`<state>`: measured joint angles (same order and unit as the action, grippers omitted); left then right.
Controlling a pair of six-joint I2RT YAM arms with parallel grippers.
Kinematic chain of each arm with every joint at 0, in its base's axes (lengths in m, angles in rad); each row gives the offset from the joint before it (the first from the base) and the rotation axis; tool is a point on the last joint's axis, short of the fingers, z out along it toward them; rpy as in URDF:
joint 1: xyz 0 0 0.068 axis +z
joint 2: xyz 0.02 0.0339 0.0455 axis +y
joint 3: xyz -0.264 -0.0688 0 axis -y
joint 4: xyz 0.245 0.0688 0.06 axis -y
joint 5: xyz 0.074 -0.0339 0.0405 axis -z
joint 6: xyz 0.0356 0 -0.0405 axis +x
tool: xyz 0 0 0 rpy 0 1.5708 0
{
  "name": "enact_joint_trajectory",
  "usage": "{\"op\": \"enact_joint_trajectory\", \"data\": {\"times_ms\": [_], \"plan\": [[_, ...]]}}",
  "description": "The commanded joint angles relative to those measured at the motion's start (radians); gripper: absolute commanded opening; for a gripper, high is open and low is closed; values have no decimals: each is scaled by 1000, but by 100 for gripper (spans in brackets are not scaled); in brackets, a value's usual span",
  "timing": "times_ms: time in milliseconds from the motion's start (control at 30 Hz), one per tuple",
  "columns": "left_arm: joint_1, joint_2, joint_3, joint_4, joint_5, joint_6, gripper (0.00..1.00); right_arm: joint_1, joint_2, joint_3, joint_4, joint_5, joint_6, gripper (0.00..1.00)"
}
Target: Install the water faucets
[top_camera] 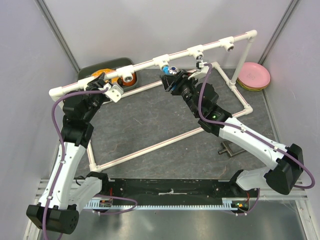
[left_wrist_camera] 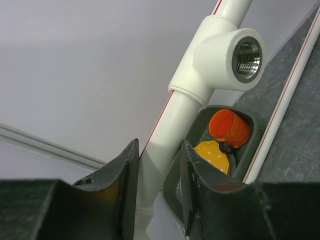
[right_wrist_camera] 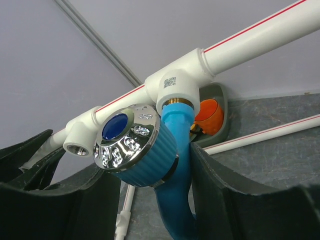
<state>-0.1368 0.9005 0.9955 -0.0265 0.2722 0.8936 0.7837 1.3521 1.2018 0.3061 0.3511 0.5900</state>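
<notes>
The blue faucet (top_camera: 173,69) sits with its brass threaded end in a white tee (right_wrist_camera: 172,87) of the raised pipe. Its ribbed blue knob (right_wrist_camera: 135,150) has a chrome face. My right gripper (top_camera: 174,79) (right_wrist_camera: 155,165) is shut around it, one finger (right_wrist_camera: 215,185) against the blue body and the other against the knob's side. My left gripper (top_camera: 103,85) (left_wrist_camera: 159,145) is shut on the white pipe (left_wrist_camera: 162,150) just below an empty threaded tee (left_wrist_camera: 235,55). A small grey metal faucet (top_camera: 227,148) lies on the mat to the right, away from both grippers.
The pipe frame (top_camera: 150,145) stands on the dark mat, with further empty tees (top_camera: 229,46) on the top bar. A dark tray (top_camera: 100,69) behind the bar holds an orange cup (left_wrist_camera: 229,127) and a yellow item. Pink plates (top_camera: 254,76) are stacked at the back right.
</notes>
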Motion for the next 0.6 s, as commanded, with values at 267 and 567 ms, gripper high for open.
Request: {"op": "enact_joint_trajectory", "data": {"times_ms": [267,567], "plan": [[36,17,-18,-55,-134,-73,2,-89,-120,102,-4,57,-166,79],[36,20,-15,-56,-134,-74,2,90,-74,304,-278,221,-710,98]]}}
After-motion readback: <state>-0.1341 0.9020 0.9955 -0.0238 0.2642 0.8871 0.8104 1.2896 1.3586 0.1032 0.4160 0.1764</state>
